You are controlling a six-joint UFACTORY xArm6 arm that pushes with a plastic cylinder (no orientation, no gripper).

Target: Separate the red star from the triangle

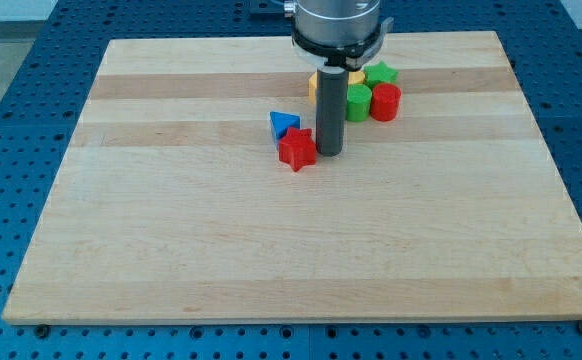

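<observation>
Red star (297, 150) sat just above frame centre, touching the blue triangle (283, 125) at its upper left. Your tip (329, 152) stood just right of the star, apparently in contact, holding nothing. The star lay left of the tip and the triangle up-left, so a leftward push risked carrying both; coming from the top looked safer.

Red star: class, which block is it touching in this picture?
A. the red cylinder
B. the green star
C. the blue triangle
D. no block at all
C: the red star sits right against the blue triangle, while my tip stands just to its right in the view.
</observation>
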